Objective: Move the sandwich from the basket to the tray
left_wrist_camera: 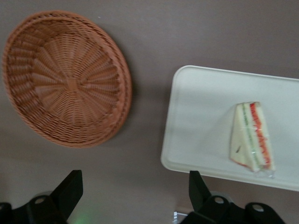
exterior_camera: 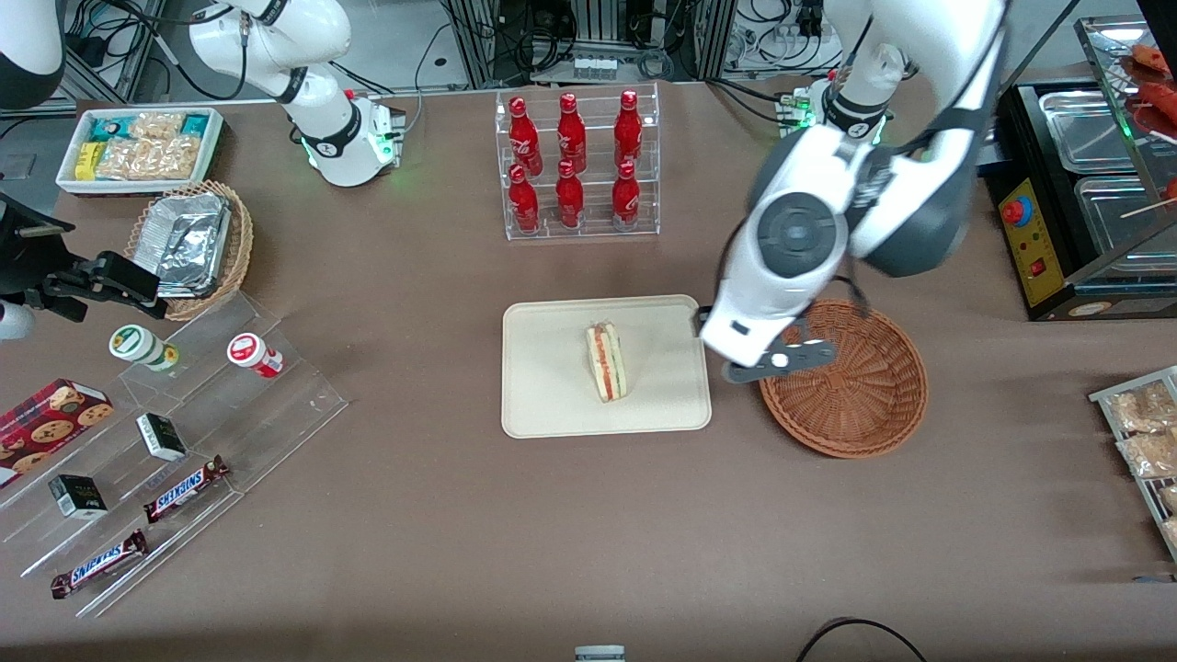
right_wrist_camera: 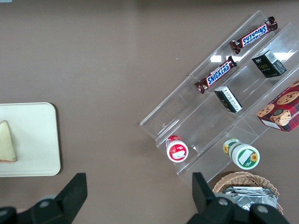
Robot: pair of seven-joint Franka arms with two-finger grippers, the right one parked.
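On tray (exterior_camera: 542, 386): sandwich (exterior_camera: 606, 361) | tool (exterior_camera: 777, 360) apart, above basket (exterior_camera: 864, 414) rim, fingers spread, empty

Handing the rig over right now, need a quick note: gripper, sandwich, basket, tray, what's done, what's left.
Left gripper: open, holding nothing, raised over the gap between tray and basket.
Triangular pale-bread sandwich with red, yellow and green filling: lying on the flat cream-beige rectangular tray, about mid-tray.
Round reddish-brown woven wicker basket: beside the tray toward the working arm's end, nothing in it.
Done: sandwich is out of the basket, on the tray, released.
Left: nothing on the placement; probably just move the arm away.
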